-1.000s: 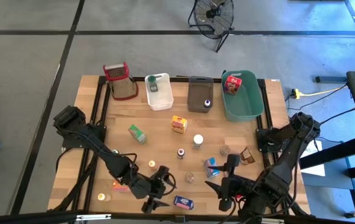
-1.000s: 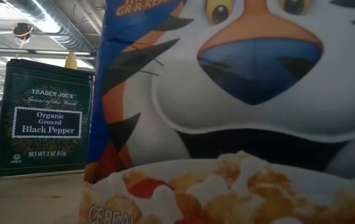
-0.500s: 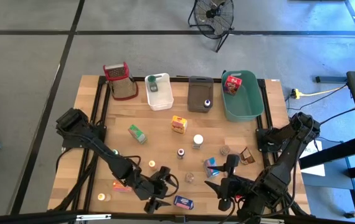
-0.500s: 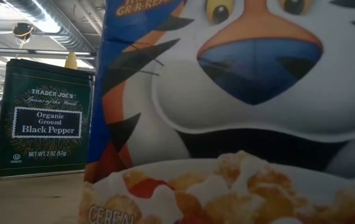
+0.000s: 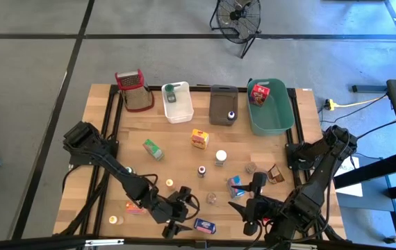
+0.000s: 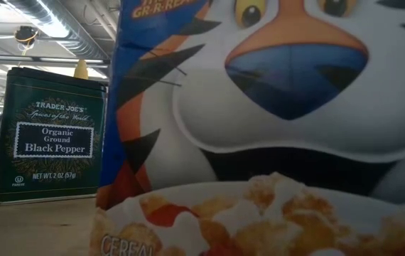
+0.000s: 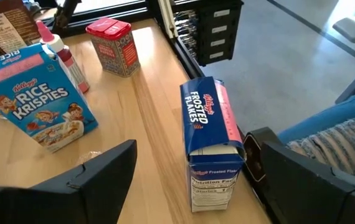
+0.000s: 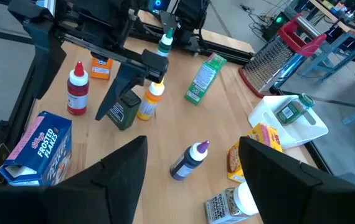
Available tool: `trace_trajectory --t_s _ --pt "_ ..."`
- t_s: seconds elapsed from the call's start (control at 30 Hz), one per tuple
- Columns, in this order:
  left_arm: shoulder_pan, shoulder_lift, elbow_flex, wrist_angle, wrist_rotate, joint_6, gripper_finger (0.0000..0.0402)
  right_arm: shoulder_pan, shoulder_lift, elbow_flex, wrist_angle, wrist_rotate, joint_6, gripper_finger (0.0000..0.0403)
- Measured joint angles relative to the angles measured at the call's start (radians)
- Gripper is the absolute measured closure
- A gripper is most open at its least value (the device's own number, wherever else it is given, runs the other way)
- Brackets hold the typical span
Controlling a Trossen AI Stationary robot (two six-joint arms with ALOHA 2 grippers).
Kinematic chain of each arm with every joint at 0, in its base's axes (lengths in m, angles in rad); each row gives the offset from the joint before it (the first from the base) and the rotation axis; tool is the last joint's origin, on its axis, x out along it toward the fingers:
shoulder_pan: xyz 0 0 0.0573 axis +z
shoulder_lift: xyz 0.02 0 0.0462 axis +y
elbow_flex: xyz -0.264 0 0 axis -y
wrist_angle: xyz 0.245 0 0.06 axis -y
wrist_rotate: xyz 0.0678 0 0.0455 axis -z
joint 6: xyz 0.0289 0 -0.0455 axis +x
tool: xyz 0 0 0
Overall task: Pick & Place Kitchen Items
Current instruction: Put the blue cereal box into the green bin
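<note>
Left claw (image 5: 172,226) hovers wide open and empty at the bench's (image 5: 177,149) near edge, just beside the blue Frosted Flakes box (image 5: 203,225), which stands upright there. Right claw (image 5: 251,208) waits nearby, open and empty, above the near right side.

in the low view the frosted flakes box (image 6: 273,128) fills most of the picture, cut off on three sides and hiding the tabletop behind it; only the black pepper tin (image 6: 50,135) shows beside it. from above, the small jars near the tabletop's front edge are too tiny to read.
</note>
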Motion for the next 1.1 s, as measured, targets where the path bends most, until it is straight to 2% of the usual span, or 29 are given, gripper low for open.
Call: trace_trajectory --t_s 0.87,1.1 --pt "-0.019 0.002 0.001 0.001 0.019 -0.026 0.0068 0.0 0.0 0.0 0.0 -0.001 0.0 0.0149" --pt "-0.016 0.064 0.002 0.068 0.017 0.013 0.0068 -0.004 0.0 0.0 0.002 -0.001 -0.019 0.0149"
